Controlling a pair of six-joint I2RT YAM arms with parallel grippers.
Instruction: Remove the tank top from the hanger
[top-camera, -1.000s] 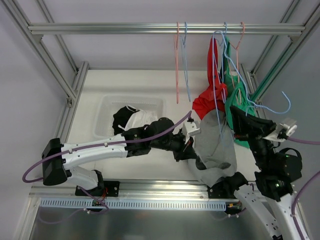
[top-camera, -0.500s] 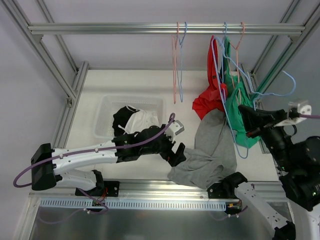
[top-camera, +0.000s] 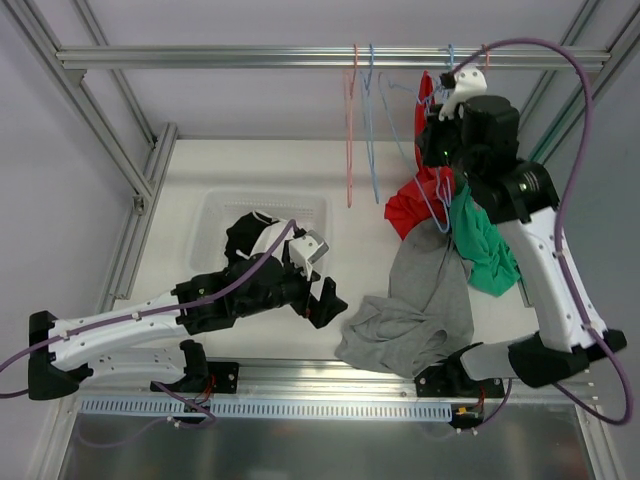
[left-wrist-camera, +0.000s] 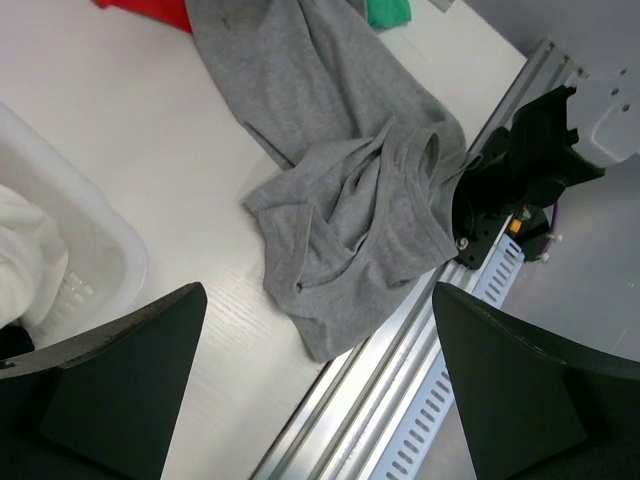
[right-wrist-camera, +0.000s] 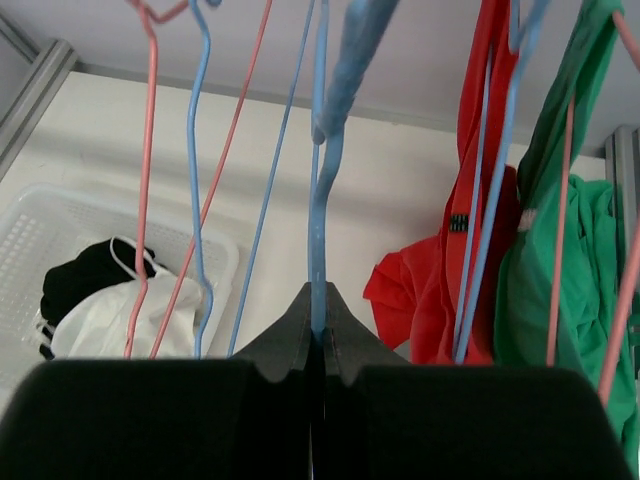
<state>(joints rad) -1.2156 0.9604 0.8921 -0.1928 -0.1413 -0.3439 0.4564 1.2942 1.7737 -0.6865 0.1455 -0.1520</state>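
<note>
The grey tank top (top-camera: 420, 300) lies crumpled on the table by the front rail, off any hanger, and also shows in the left wrist view (left-wrist-camera: 350, 190). My left gripper (top-camera: 325, 300) hangs open to its left, apart from the cloth, with nothing between the fingers (left-wrist-camera: 320, 400). My right gripper (top-camera: 432, 140) is raised near the top rail. It is shut on the wire of a bare blue hanger (right-wrist-camera: 320, 230), which is pinched between the fingertips (right-wrist-camera: 318, 330).
A white basket (top-camera: 215, 215) with black and white clothes stands at the left. A red garment (top-camera: 410, 205) and a green one (top-camera: 485, 245) hang at the right. Pink and blue empty hangers (top-camera: 352, 130) hang from the rail (top-camera: 250, 57).
My left gripper opened, let go of the grey tank top and drew back left. The tank top dropped onto the table. My right arm swung up to the rail with the blue hanger.
</note>
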